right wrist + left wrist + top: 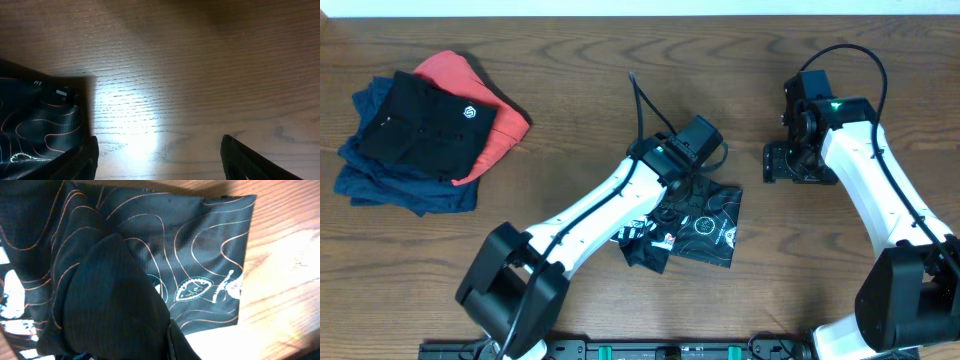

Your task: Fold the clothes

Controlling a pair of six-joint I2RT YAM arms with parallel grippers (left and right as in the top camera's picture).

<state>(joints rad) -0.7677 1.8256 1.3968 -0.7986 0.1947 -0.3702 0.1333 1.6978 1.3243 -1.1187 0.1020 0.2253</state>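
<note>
**Subject item.** The shirt lies crumpled at the near centre of the table. It is thin black fabric with a fine ribbed weave and thin orange contour lines. The block lettering on its left part is white but too creased to read. A round white emblem faces up on the right part, and a small red-white logo sits near the near edge (neither legible). In the left wrist view a hump of fabric rises toward the lens, beside a teal-outlined oval mark.

**Left gripper**. It is raised over the far-left part of the shirt. Its jaws are shut on the fabric and hold it up.

**Right gripper**. It sits over bare wood, right of the shirt and apart from it. Its fingers are spread wide with only grained wood between them. The shirt's edge shows at the left of that view.

**Other items.** At the far left is a folded stack. A black folded shirt with a small white emblem lies on top, over a coral-red garment and a navy garment.
</note>
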